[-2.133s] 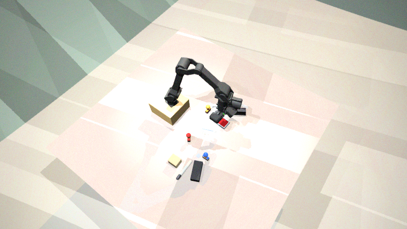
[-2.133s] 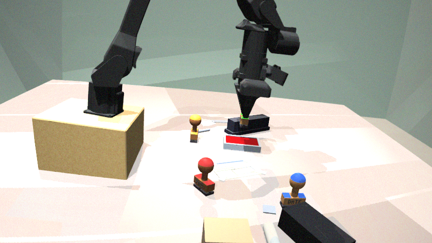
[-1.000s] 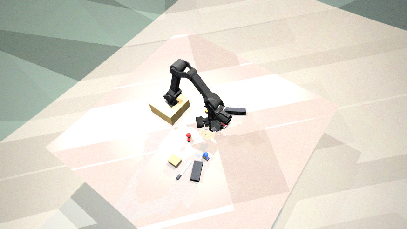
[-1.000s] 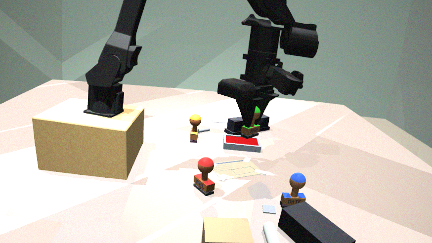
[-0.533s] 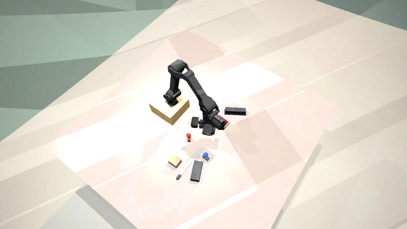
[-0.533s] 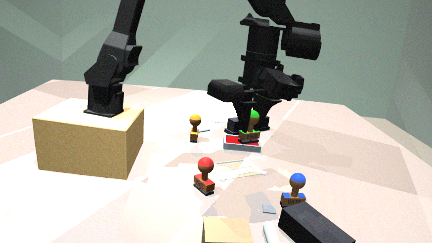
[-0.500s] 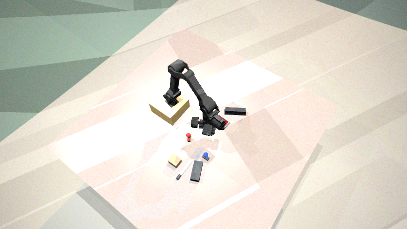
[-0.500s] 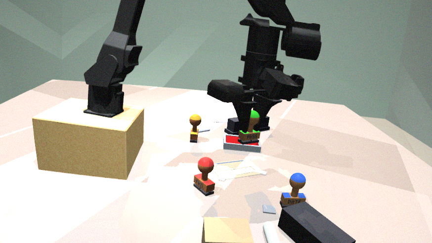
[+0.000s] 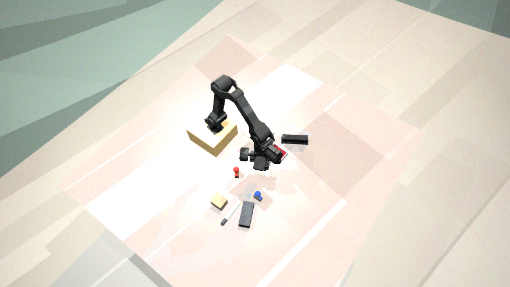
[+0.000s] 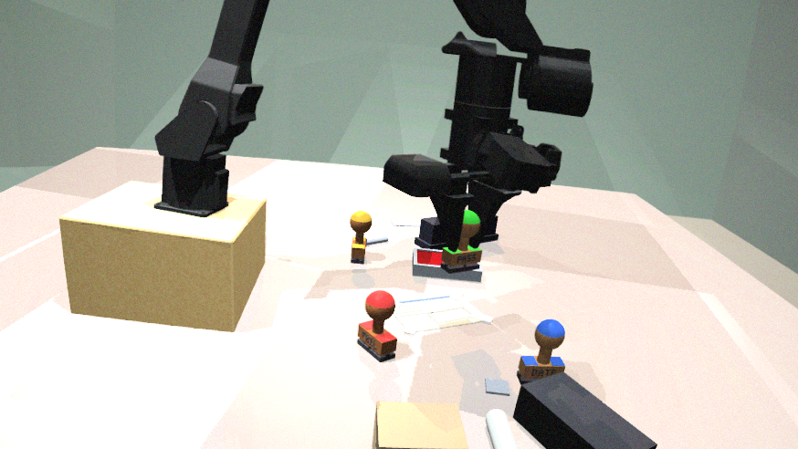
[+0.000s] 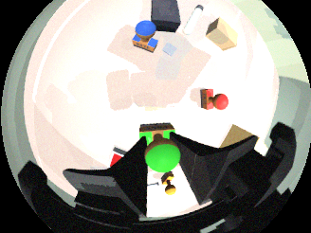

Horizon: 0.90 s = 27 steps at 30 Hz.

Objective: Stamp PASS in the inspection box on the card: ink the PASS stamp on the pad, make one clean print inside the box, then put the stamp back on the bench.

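My gripper (image 10: pixel 467 229) (image 11: pixel 161 142) is shut on the green-topped PASS stamp (image 10: pixel 461 257) (image 11: pixel 162 156), which hangs upright above the bench with its dark base downward. The card (image 10: pixel 412 322) lies flat below and in front of it, washed out by glare. The inspection box shows only as a faint outline, and I cannot make out any print in it. The red ink pad (image 9: pixel 282 153) (image 10: pixel 428 256) (image 11: pixel 115 159) lies behind the card, partly hidden by the stamp and fingers. The arm hides the stamp in the top view.
A red-topped stamp (image 9: pixel 236 171) (image 10: pixel 379 328) (image 11: pixel 209 99), a blue-topped DATE stamp (image 9: pixel 258 195) (image 10: pixel 549 335) (image 11: pixel 145 29) and a yellow-topped stamp (image 10: pixel 360 224) (image 11: pixel 170 188) stand around. A black block (image 9: pixel 246 213), white marker (image 9: pixel 231 212) and tan block (image 9: pixel 218 200) lie in front; a long black holder (image 9: pixel 294 139) lies behind.
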Tool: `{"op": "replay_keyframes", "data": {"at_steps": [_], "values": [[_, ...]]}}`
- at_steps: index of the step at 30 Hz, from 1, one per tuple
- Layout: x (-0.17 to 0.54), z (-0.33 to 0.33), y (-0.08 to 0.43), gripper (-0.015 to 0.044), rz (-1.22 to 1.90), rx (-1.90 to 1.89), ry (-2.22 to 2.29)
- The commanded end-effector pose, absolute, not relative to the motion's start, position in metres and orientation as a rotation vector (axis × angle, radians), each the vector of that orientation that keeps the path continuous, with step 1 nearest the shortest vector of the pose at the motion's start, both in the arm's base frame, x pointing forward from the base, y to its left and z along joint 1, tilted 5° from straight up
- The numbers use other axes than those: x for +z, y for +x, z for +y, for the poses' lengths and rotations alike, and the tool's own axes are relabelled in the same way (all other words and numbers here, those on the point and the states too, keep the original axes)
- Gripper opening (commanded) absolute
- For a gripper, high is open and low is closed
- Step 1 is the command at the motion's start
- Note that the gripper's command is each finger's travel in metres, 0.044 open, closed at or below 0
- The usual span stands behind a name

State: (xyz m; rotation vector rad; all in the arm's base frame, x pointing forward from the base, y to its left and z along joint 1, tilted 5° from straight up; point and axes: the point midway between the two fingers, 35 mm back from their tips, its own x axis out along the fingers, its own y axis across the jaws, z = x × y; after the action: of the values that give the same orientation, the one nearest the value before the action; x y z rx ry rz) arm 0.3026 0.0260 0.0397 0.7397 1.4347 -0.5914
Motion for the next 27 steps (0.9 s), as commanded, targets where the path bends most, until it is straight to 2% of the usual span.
{"op": "replay_keyframes", "data": {"at_steps": [1,27], "values": [[0.035,0.027,0.303,0.0000,1.441,-0.594,0.744],[0.018,0.028,0.304,0.0000,1.441,-0.593,0.744]]}}
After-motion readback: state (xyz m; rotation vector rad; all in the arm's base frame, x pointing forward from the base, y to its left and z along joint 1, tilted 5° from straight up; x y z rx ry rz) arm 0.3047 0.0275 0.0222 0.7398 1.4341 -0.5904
